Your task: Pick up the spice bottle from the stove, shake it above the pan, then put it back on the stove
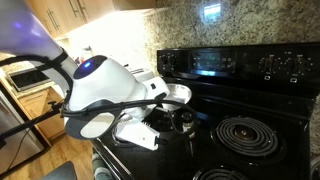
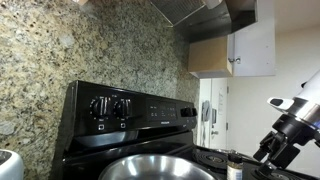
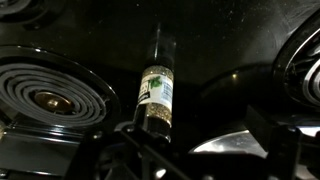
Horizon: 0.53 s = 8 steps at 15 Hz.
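The spice bottle (image 3: 156, 95), a small clear jar with a green-and-white label and pale contents, stands on the glossy black stove (image 3: 215, 60) between two coil burners. In the wrist view my gripper (image 3: 195, 162) is open, and its dark fingers frame the bottom edge just short of the bottle, with nothing between them. In an exterior view the bottle (image 2: 235, 166) stands right of the silver pan (image 2: 155, 168), and the gripper (image 2: 268, 155) hangs close beside it on the right. From the opposite side, the white arm reaches over the stove's front left and the gripper (image 1: 176, 118) is low above the top.
A coil burner (image 3: 45, 97) lies left of the bottle and another (image 3: 305, 70) to its right. The back control panel with knobs (image 2: 110, 108) rises behind the pan. A granite backsplash (image 2: 60, 50) and wooden cabinets (image 1: 60, 15) surround the range.
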Motion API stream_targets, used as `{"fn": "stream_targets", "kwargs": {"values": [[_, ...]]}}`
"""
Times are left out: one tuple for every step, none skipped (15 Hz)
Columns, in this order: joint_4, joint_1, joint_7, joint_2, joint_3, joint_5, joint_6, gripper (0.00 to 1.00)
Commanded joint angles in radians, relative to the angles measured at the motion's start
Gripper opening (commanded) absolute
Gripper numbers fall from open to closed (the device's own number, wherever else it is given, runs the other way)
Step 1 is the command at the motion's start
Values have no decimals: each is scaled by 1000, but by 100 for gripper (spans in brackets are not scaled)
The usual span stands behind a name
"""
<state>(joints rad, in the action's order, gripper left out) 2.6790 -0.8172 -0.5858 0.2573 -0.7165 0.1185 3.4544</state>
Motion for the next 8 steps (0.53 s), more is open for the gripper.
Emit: {"fn": "stream_targets", "kwargs": {"values": [[-40, -2, -9, 39, -9, -33, 0, 100], [-52, 6, -9, 49, -4, -32, 0, 100], [-61, 7, -7, 64, -3, -34, 0, 100], [-65, 31, -11, 59, 18, -11, 0, 100], [-68, 34, -5, 69, 21, -6, 0, 100], [-69, 50, -7, 59, 37, 5, 0, 100], [-64, 67, -10, 56, 54, 19, 0, 100], [-65, 83, -5, 45, 70, 35, 0, 100]]}}
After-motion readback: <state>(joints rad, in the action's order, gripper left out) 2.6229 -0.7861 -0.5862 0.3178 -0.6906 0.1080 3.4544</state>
